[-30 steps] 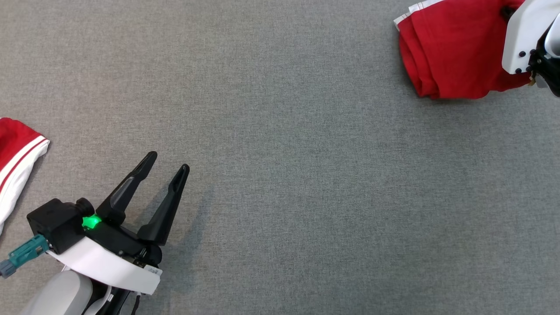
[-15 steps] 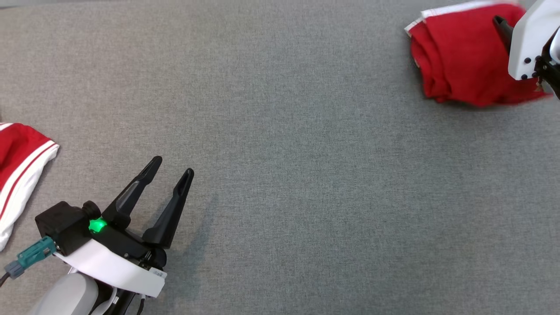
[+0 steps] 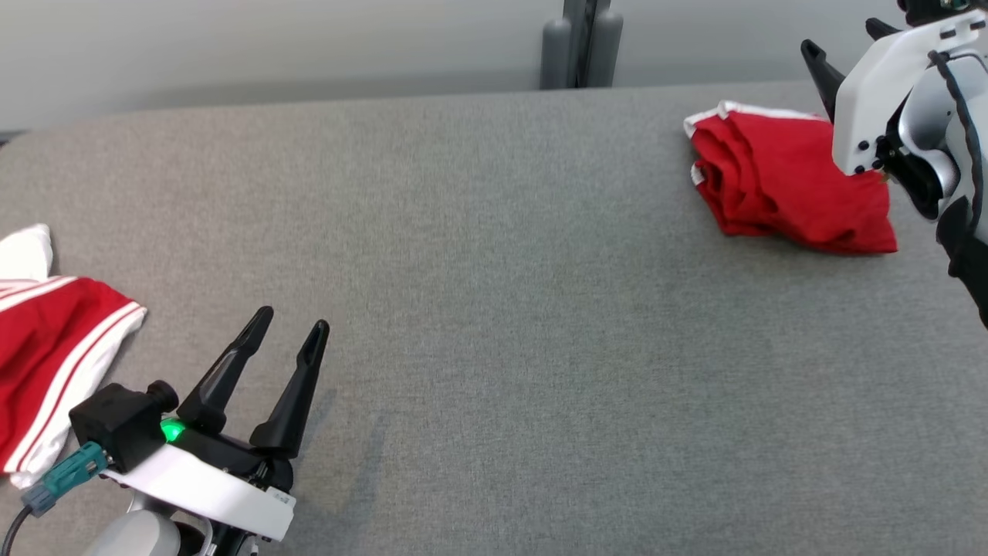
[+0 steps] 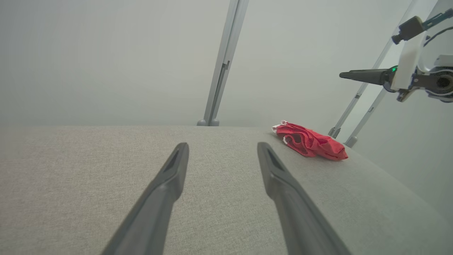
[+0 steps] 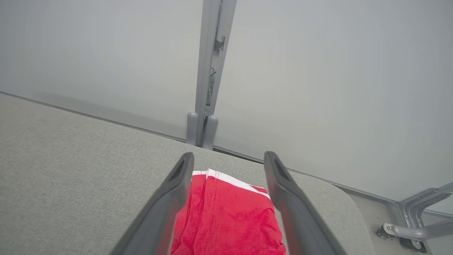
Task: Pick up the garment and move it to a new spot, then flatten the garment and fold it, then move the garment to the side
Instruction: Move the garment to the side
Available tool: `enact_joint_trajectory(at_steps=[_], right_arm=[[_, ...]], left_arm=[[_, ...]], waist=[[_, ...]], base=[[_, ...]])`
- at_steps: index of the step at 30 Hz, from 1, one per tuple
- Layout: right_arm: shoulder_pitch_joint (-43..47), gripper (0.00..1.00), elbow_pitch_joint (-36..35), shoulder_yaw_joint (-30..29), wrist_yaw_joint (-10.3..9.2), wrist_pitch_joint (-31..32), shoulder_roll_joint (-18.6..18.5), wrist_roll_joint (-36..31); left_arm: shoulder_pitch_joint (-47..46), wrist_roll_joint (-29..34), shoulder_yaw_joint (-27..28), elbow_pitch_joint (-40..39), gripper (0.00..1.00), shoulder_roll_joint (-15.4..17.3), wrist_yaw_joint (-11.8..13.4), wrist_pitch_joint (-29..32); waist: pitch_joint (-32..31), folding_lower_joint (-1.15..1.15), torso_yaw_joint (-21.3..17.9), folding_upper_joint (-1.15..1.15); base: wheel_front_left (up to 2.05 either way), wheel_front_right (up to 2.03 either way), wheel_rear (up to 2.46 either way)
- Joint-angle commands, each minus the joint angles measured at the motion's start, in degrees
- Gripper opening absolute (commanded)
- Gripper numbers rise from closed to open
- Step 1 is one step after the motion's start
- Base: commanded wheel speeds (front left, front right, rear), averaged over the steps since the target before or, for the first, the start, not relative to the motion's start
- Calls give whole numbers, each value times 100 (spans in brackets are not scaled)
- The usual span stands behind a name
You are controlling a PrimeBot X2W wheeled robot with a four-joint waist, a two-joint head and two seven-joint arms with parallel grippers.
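From the head, the grey fabric-covered bench [image 3: 494, 270] carries the folded red garment [image 3: 787, 185] near its far right corner, a white trim showing along the fold's far edge. The right gripper [image 3: 840, 37] is over the garment's right side, fingers pointing past the far edge, jaws spread and empty. The left gripper [image 3: 293, 320] sits near the front left of the bench, its two dark fingers parted with nothing between them and a green light glowing at its base. A red-and-white striped cloth [image 3: 46, 340] lies at the left edge, just beside that arm's wrist. A grey post [image 3: 580, 42] stands behind the far edge. From the left wrist, the left gripper [image 4: 222, 146] has its fingers apart low over bare bench [image 4: 70, 177]; the folded red garment [image 4: 311, 143] lies flat on the surface by the far right corner, and the right gripper [image 4: 345, 75] hangs well above it, clear of the fabric. From the right wrist, the right gripper [image 5: 228, 156] has its jaws released, fingers wide apart, with the folded red garment [image 5: 230, 216] seen between them on the bench [image 5: 70, 170] below, close to the rounded far right corner. The post [image 5: 207, 71] rises just beyond the far edge, against a pale wall [image 5: 318, 71].
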Motion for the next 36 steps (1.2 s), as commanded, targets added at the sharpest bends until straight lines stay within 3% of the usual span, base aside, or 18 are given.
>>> enact_joint_trajectory(at_steps=[1, 10, 18, 27, 29, 30, 36], right_arm=[[112, 100, -95, -23, 0, -115, -63, 19], [1013, 100, -884, -206, 0, -1211, -365, 50], [2055, 100, -1427, -720, 0, -1748, -495, -182], [3993, 100, -2998, -2812, 0, -1815, -217, -1462], [3993, 100, -2998, -2812, 0, -1815, -217, -1462], [4785, 100, -3683, -3513, 0, -1817, 42, -2028], [6049, 100, -4768, -4406, 0, -1769, 632, -2795]], left_arm=[[63, -33, 53, 9, 100, 9, 44, -15], [397, -67, 401, -24, 100, 111, 369, -27], [802, -95, 682, -181, 100, 189, 636, -32], [1117, 36, 868, -204, 100, 61, 836, -39], [1117, 36, 868, -204, 100, 61, 836, -39], [1216, 69, 1006, -236, 100, -82, 864, -39], [1424, 213, 1245, -248, 100, -285, 858, -40]], waist=[[-299, 0, -60, 0], [-924, 0, -62, 0], [-1259, 0, -110, 0], [-1377, 0, -142, 0], [-1377, 0, -142, 0], [-1391, 0, -119, 0], [-1389, 0, -64, 0]], base=[[0, 0, 0], [0, 0, 0], [0, 0, 0], [0, 0, 0], [0, 0, 0], [0, 0, 0], [0, 0, 0]])
